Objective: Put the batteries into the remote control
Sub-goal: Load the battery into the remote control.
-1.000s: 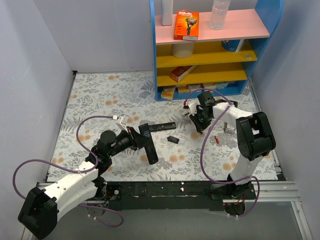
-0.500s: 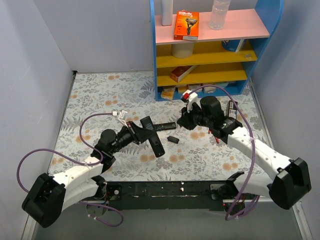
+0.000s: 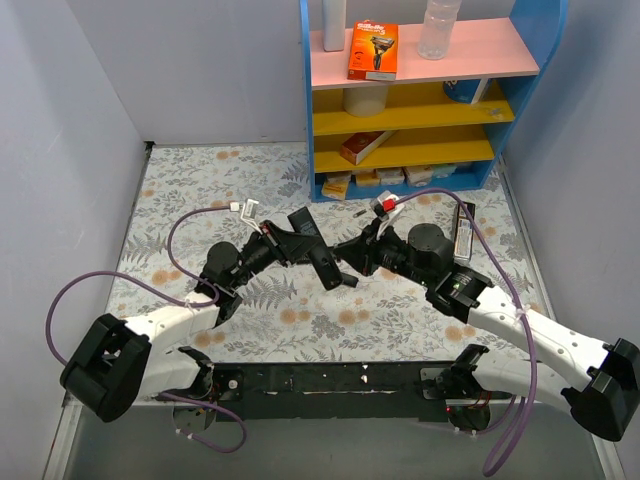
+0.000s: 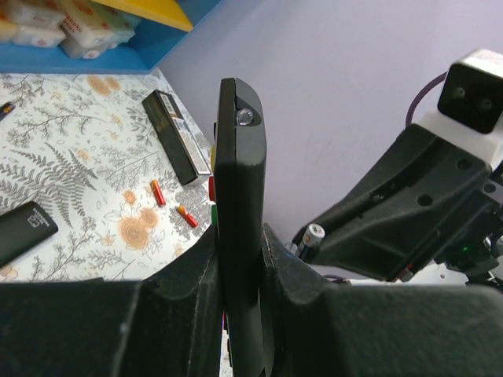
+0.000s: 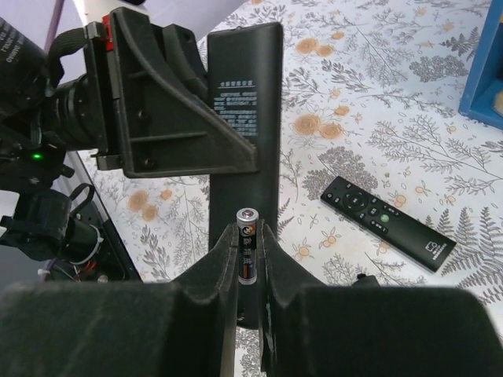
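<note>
My left gripper [image 3: 292, 246] is shut on the remote control [image 3: 320, 258], a long black remote held off the table and tilted. In the left wrist view the remote [image 4: 240, 173] stands edge-on between the fingers. In the right wrist view its plain back [image 5: 244, 133] faces me, with the left gripper [image 5: 157, 118] on it. My right gripper [image 3: 354, 253] is shut on a dark battery [image 5: 247, 243], held upright right in front of the remote's back. The battery's tip [image 4: 313, 233] shows beside the remote. Two red batteries [image 4: 158, 192] lie loose on the table.
A slimmer black remote [image 5: 387, 212] lies on the floral table, with a small black cover piece [image 5: 363, 276] near it. A black box with a pale printed side lies at the right. A blue shelf [image 3: 400, 100] with boxes and bottles stands at the back.
My left gripper has lifted the remote and swung it right towards the middle. My right gripper has moved left with the battery and now faces the remote's back.
</note>
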Tool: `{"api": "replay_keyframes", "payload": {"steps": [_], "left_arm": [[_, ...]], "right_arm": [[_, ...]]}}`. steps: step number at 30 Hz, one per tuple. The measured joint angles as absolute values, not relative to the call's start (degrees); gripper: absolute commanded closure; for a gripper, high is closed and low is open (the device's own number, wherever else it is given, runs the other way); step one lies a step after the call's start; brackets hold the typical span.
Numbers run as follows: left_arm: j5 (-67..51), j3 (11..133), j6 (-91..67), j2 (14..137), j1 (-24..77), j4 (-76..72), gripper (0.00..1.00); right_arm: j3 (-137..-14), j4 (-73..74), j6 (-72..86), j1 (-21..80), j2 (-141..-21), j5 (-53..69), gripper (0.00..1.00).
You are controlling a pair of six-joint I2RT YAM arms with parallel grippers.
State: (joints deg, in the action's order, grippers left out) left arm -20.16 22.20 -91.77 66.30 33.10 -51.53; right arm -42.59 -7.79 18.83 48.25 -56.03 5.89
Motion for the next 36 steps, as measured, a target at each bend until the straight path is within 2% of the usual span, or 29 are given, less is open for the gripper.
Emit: {"api": "replay_keyframes", "payload": {"steps": [36], "left_arm": [[-19.5, 25.8, -94.2, 70.0, 32.8, -56.7, 1.00]], "right_arm": [[-41.3, -10.9, 17.6, 54.2, -57.5, 0.6, 0.99]]}}
